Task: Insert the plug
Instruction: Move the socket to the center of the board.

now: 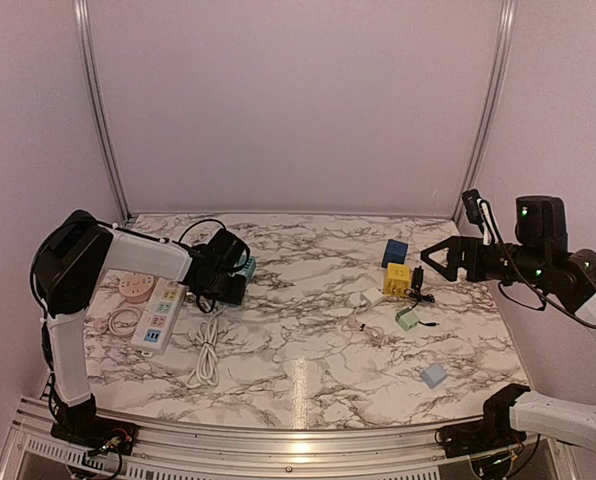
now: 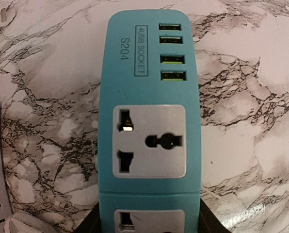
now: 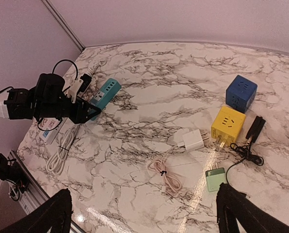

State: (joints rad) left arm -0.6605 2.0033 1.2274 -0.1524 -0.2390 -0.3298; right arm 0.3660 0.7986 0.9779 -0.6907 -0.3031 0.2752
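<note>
Marble table [image 1: 308,330]: left fingers [image 2: 210,225] astride teal socket strip [image 2: 149,73], grip unclear; right fingers [image 3: 232,208] apart.

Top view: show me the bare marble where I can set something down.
Free: the wide middle between teal socket strip and white charger; the near edge between white cable and pale blue block. Crowded: around the yellow cube at right, and by the white power strip at left.

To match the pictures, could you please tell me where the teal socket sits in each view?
Top external: teal socket left of centre, half hidden by the left gripper.
Left wrist: teal socket fills the middle.
Right wrist: teal socket upper left, slanted.
Shared landmark: left gripper straddling its end.
</note>
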